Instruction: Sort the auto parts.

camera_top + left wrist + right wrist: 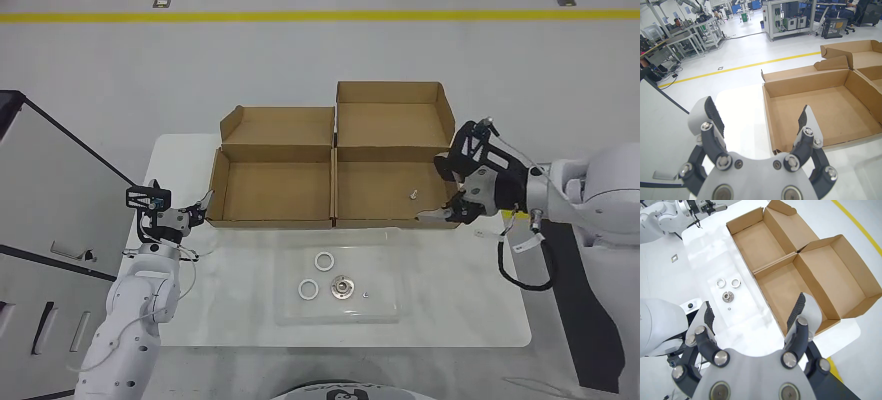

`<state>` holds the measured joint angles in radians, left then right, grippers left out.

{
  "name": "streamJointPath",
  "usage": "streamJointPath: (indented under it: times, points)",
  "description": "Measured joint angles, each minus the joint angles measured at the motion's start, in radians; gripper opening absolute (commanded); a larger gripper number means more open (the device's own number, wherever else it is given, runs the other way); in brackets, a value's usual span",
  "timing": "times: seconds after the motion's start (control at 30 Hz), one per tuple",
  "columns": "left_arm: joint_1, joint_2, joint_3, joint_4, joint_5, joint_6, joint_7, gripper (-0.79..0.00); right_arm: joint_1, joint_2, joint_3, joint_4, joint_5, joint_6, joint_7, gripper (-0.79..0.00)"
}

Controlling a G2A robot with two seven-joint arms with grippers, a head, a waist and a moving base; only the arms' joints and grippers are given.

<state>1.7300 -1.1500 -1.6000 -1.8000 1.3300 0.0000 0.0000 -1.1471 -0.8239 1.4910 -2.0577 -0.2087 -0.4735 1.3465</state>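
Two metal rings point(324, 261) point(309, 290), a flanged hub point(342, 288) and a tiny washer point(366, 294) lie on a clear tray point(385, 312) at the table's front middle. Behind them stand two open cardboard boxes, left point(275, 195) and right point(375, 195). A small bolt point(411, 194) lies in the right box. My right gripper point(438, 187) hangs open and empty over that box's right end. My left gripper point(203, 208) is open and empty beside the left box's left front corner. The right wrist view shows the rings point(721, 283) point(736, 283), hub point(728, 296) and washer point(729, 308).
Both box lids point(390, 105) fold back toward the table's far edge. The white table point(230, 290) has bare surface left of the tray. A dark-edged white panel point(40, 190) stands left of the table. The left box point(819, 113) floor is bare in the left wrist view.
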Motion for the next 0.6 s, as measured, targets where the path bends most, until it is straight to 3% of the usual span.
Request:
streamJointPath:
  times: [0.6]
  points:
    - [0.000, 0.000, 0.000, 0.000, 0.000, 0.000, 0.000, 0.000, -0.003, 0.000, -0.019, -0.020, -0.010, -0.012, -0.013, 0.000]
